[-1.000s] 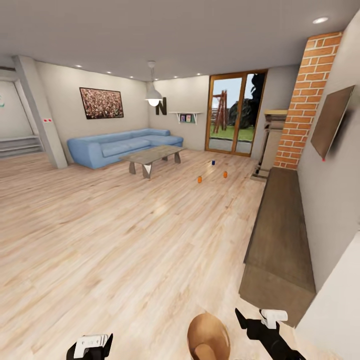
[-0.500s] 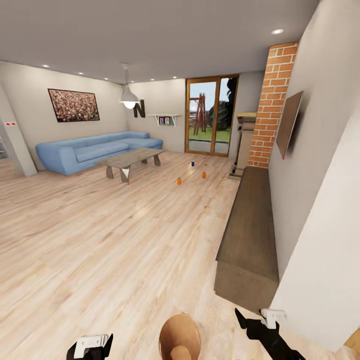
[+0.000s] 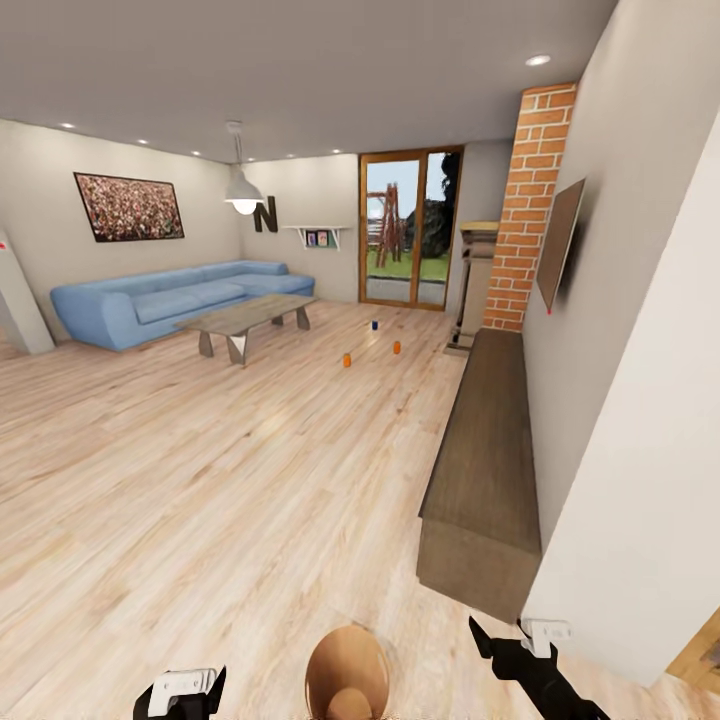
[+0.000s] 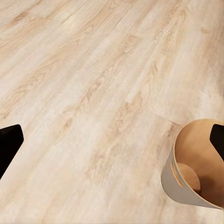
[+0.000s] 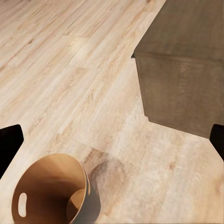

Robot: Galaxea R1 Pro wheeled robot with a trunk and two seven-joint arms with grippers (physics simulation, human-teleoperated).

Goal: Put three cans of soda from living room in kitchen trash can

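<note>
Three cans (image 3: pixel 374 342) stood on the floor mid-frame, well apart from the robot; tash can (image 3: pixel 347 672) sat bottom centre between left gripper (image 3: pixel 182 692) & right gripper (image 3: pixel 512 640), both jaws wide, empty. Step: approach, prob. Next: drive closer.

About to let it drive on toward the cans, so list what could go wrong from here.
1. The long low wooden cabinet runs along the wall by the right gripper; driving straight ahead could clip its near corner.
2. The bin sits on the floor right in front of the base, between both arms, so rolling forward may knock it over.
3. The three cans stand far off, small, close to the coffee table; a wide approach could bump it.
</note>
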